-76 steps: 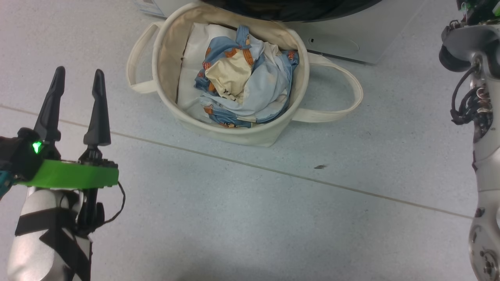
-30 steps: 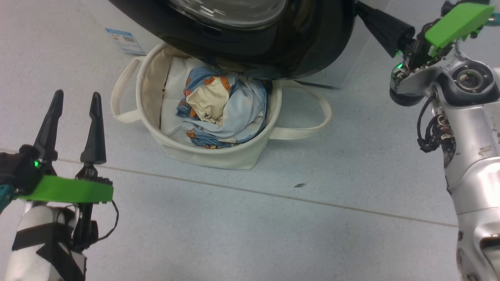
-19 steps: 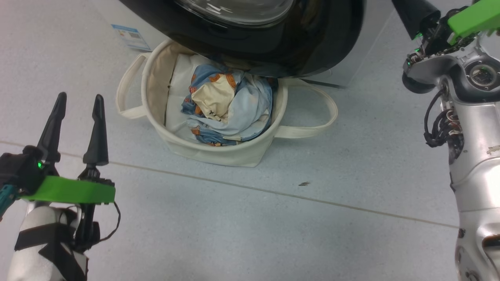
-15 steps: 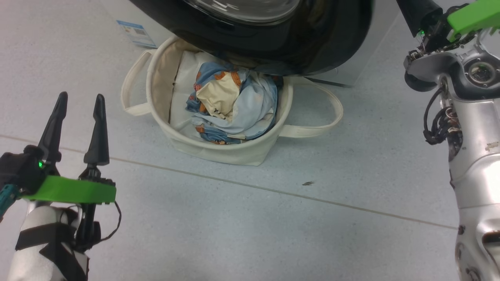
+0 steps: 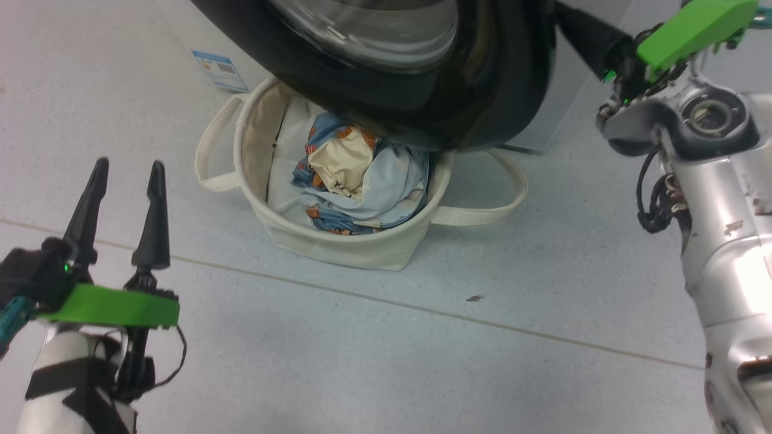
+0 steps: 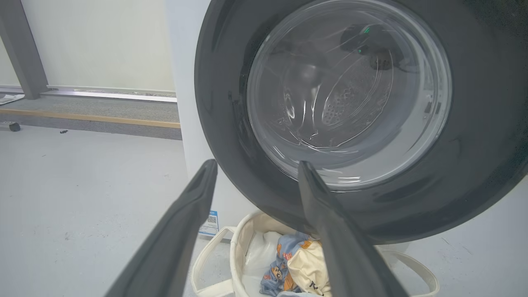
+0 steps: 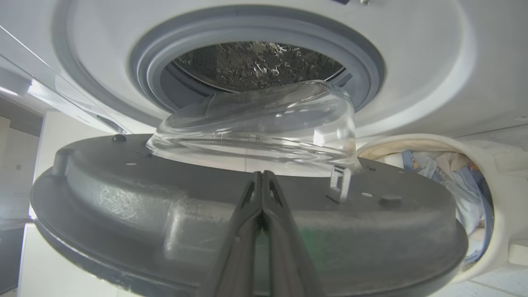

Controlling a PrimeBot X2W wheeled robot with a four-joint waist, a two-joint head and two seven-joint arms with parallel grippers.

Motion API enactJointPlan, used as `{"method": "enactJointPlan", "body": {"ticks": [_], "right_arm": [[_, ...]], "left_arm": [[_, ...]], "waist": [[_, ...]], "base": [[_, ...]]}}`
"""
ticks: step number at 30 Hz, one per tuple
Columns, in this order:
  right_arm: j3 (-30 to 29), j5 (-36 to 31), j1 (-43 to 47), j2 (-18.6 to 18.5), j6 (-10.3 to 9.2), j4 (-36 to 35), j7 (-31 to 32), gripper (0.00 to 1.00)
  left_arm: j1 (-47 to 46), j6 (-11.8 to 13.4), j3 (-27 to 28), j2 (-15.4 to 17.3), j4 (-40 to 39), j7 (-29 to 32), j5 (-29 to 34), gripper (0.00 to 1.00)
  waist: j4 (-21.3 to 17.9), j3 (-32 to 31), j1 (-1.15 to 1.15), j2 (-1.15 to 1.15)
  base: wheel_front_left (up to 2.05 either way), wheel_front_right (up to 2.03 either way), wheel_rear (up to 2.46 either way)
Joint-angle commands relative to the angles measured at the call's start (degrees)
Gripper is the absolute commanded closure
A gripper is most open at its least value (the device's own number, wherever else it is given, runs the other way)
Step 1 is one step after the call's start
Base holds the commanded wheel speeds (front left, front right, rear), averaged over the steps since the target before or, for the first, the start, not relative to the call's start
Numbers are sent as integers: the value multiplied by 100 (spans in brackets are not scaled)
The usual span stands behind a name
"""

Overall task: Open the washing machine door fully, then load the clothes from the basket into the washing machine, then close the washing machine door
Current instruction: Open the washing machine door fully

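**Door swung out above the basket, clothes not yet loaded**

Nearest, at the lower left of the head view, the left gripper (image 5: 130, 164) hovers over the grey floor (image 5: 362, 361) with its two dark fingers spread wide and nothing between them. It is well apart from the basket. In its own wrist view the same gripper (image 6: 256, 163) points towards the door's glass.

Further out, past a thin seam in the floor, stands the cream canvas basket (image 5: 338, 252), its two loop handles lying out to left and right. The clothes (image 5: 362, 181) sit bundled inside it, light blue cloth with orange prints wrapped round a cream piece, against white padding (image 5: 283, 157).

The washing machine door (image 5: 434, 102) stands part-way open, and its glossy black rim overhangs the basket's far edge.

At the far right, the right gripper (image 5: 573, 27) has its fingers pressed together, holding nothing. In its wrist view the tips (image 7: 262, 175) lie at the door's grey inner face (image 7: 165, 214), just below the clear glass dome (image 7: 255, 119); whether they touch it cannot be told.

Farthest is the white washing machine (image 7: 412, 62), with its grey gasket (image 7: 367, 62), its steel drum (image 7: 255, 62) and a blue label (image 5: 220, 69) low on its front.
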Motion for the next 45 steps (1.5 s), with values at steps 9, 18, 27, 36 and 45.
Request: {"method": "enactJointPlan", "body": {"ticks": [9, 18, 27, 36, 45], "right_arm": [[563, -95, 601, 173, 6, -785, 590, 100], [993, -333, 1255, 225, 6, -1202, 953, 100], [1151, -640, 1491, 364, 6, -914, 885, 100], [1226, -689, 1525, 509, 6, -827, 823, 100], [1439, -604, 1418, 618, 6, -772, 814, 100]], "left_arm": [[543, -32, 434, 350, -90, -26, 14, 0], [990, -32, 664, 330, 78, -26, 28, 0], [1193, -32, 701, 307, 219, -26, 101, 0], [1218, -31, 751, 299, 247, -26, 138, 0], [1340, 33, 921, 320, 159, -26, 107, 0]], "waist": [[27, -547, 0, 0], [511, -1249, 0, 0], [1179, -1664, 0, 0], [1828, -1781, 0, 0], [2121, -1745, 0, 0]], "base": [[0, 0, 0], [0, 0, 0], [0, 0, 0], [0, 0, 0], [0, 0, 0]]}}
